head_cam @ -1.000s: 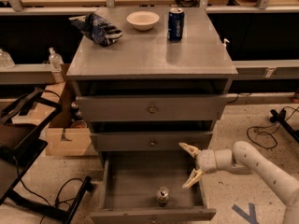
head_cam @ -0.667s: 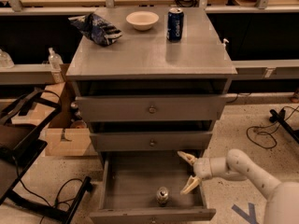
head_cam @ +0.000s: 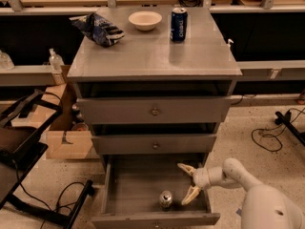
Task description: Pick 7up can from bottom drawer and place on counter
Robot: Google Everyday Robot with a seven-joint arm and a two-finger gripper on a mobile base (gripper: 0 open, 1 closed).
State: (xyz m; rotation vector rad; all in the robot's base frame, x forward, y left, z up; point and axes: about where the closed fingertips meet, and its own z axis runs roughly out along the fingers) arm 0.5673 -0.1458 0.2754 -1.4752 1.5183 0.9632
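The bottom drawer (head_cam: 133,187) is pulled open at the base of the grey cabinet. The 7up can (head_cam: 166,199) stands upright inside it near the front, its silver top showing. My gripper (head_cam: 187,184) is open, its two pale fingers spread above the drawer's right side, just right of the can and not touching it. The white arm comes in from the lower right. The counter (head_cam: 152,54) is the cabinet's flat grey top.
On the counter stand a dark blue can (head_cam: 178,24), a white bowl (head_cam: 145,20) and a crumpled blue chip bag (head_cam: 98,29). The two upper drawers (head_cam: 155,111) stand slightly out. A cardboard box (head_cam: 64,140) and black frame lie left; cables lie right.
My gripper has moved left and down over the open drawer, closer to the 7up can. The can has not moved.
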